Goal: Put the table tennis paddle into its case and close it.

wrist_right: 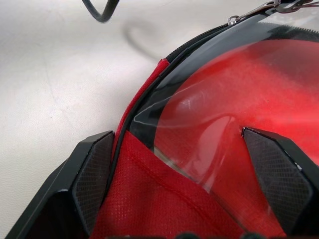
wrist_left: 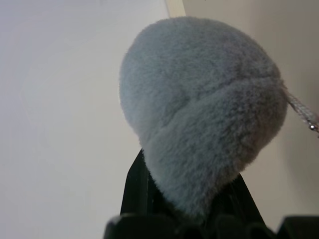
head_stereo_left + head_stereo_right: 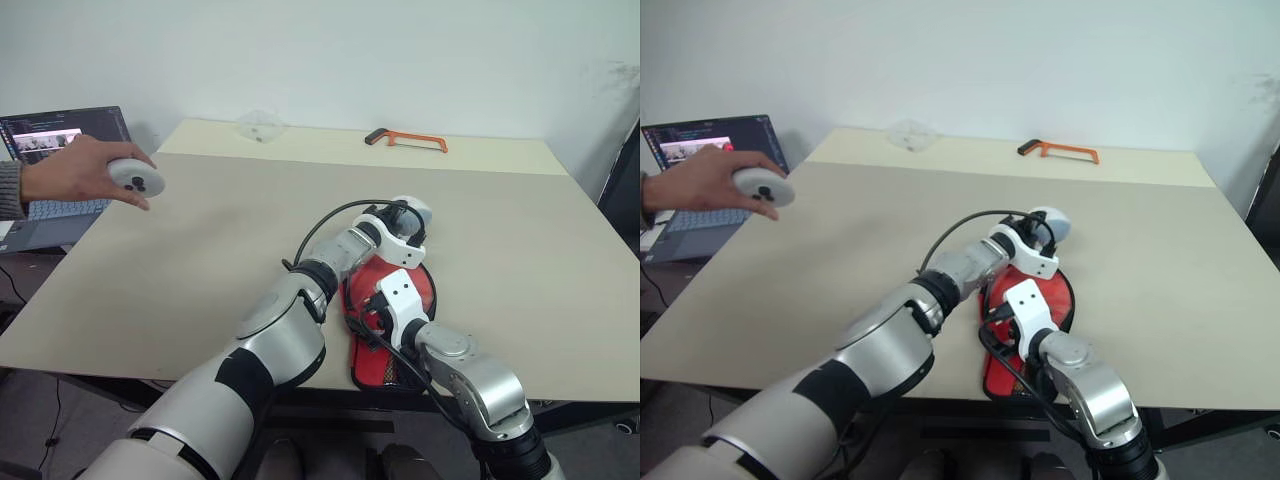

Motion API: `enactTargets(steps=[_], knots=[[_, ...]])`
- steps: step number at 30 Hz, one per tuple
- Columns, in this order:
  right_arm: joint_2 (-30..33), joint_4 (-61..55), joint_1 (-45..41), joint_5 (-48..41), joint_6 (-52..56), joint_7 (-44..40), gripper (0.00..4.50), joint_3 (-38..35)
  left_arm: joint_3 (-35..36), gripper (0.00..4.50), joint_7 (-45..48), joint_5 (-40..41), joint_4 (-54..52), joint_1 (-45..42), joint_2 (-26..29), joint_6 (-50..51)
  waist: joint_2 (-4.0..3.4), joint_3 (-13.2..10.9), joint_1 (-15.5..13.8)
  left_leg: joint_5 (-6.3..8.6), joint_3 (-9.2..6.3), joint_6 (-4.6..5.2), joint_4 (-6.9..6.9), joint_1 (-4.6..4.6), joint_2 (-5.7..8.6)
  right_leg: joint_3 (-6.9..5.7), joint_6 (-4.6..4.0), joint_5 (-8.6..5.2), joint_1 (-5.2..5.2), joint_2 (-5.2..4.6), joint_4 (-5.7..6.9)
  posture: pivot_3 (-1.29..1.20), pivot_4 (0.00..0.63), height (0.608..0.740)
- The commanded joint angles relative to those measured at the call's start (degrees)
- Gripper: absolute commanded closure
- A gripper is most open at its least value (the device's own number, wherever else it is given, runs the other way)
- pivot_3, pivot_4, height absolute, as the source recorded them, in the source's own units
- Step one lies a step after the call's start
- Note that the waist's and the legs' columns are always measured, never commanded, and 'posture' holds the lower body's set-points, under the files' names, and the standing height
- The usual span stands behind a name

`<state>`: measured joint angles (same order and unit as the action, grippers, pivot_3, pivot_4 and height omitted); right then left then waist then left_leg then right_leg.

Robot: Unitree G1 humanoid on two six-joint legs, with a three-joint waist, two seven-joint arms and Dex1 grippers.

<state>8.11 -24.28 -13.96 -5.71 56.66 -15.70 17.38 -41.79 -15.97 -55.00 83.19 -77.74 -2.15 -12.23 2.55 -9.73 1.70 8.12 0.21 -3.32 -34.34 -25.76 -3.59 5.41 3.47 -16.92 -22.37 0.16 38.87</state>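
The red case [image 3: 412, 287] with black edging lies flat near the table's front edge. Its zip edge [image 1: 149, 89] stands apart. Inside, a smooth red face under a clear shiny film [image 1: 239, 99] looks like the table tennis paddle. My right gripper [image 1: 187, 149] is open, one finger [image 1: 94, 169] off the case's rim over the table and the other over the red face. My left gripper [image 3: 403, 218] hovers past the case's far end, shut on a fluffy grey-white pendant [image 2: 199, 109] whose thin chain [image 2: 301, 112] trails off.
A person's hand holds a small grey controller [image 3: 137, 177] over the table's left side, with a laptop [image 3: 60, 165] behind it. An orange hacksaw [image 3: 408, 140] and a clear plastic piece [image 3: 262, 125] lie at the far edge. A black cable [image 3: 325, 222] loops by my left wrist.
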Motion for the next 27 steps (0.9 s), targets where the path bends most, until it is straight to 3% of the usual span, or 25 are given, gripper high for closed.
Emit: enactTargets(steps=[1, 17, 27], knots=[[0.47, 5.47, 4.06, -1.83, 5.74, -1.72, 0.0, 4.1, 0.74, 4.24, 1.06, 1.14, -2.43, -1.42, -0.4, -0.31, 0.0, 0.0, 0.0, 0.0, -0.01, 0.0, 0.0, 0.0, 0.0, 0.0, 0.0, 0.0, 0.0, 0.0, 0.0, 0.0, 0.15, 0.74], [0.81, 5.44, 4.03, -1.9, 5.9, -1.84, 0.0, 4.04, -3.63, 4.24, -4.3, -2.47, -2.66, -3.8, -5.04, -3.23, 0.02, 0.04, -0.17, -0.08, 0.0, 0.12, -0.01, 0.0, 0.05, -0.02, 0.02, -0.01, 0.03, -0.07, 0.0, 0.0, 0.15, 0.74], [1.76, 6.75, 3.27, -1.95, 4.66, -3.05, 0.0, 3.7, 2.88, 4.24, 6.84, 4.19, -2.63, -0.44, -1.65, -3.01, -0.02, 0.07, -0.15, -0.11, 0.0, 0.17, -0.01, 0.01, 0.06, -0.02, 0.02, -0.02, 0.03, -0.08, 0.0, 0.0, 0.15, 0.74]])
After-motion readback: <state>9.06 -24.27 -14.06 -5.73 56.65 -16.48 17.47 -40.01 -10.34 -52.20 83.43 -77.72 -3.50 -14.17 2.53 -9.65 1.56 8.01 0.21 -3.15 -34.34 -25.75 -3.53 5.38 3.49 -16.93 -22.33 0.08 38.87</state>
